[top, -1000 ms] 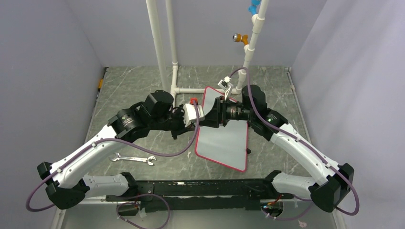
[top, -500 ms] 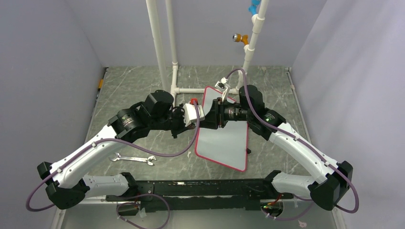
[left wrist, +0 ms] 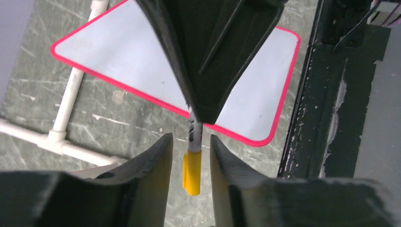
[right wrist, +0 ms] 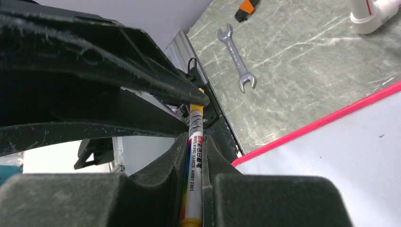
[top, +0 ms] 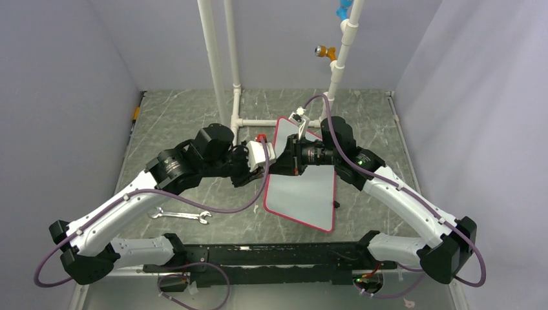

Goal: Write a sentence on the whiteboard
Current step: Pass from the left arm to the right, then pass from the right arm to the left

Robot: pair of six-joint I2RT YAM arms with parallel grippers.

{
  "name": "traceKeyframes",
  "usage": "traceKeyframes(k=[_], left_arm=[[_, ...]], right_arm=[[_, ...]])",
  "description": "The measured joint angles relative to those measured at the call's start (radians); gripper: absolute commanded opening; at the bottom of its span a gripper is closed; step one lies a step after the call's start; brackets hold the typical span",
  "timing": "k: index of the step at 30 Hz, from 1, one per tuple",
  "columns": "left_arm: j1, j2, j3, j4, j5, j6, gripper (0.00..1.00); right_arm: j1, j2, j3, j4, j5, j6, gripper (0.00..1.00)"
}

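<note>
The marker [right wrist: 195,165] is being clenched in the right gripper [right wrist: 195,142], pinched along its white barrel. Its yellow end [left wrist: 191,172] is being flanked by the parted fingers [left wrist: 153,161] of the left gripper [left wrist: 190,142], with a gap being left on either side. Both grippers are being held tip to tip over the left edge of the whiteboard [top: 304,194], which is lying flat and skewed on the table [top: 194,123], a wrench [top: 181,215] well apart to its left.
</note>
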Motion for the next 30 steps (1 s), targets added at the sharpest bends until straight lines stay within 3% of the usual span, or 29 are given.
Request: traceKeyframes(k=[4, 9, 22, 30], left_arm=[[0.0, -0.064, -0.082, 0.037, -0.047, 0.002, 0.78], [0.0, -0.2, -0.207, 0.074, -0.094, 0.011, 0.86], [0.0, -0.269, -0.31, 0.173, -0.142, 0.052, 0.76], [0.002, -0.272, -0.323, 0.203, -0.137, 0.053, 0.59]], right_arm=[[0.001, -0.01, 0.0, -0.031, 0.024, -0.018, 0.0], [0.001, -0.041, 0.0, -0.056, 0.065, -0.045, 0.0], [0.001, -0.096, 0.0, -0.089, 0.071, -0.098, 0.0], [0.001, -0.13, 0.0, -0.065, 0.036, -0.094, 0.0]])
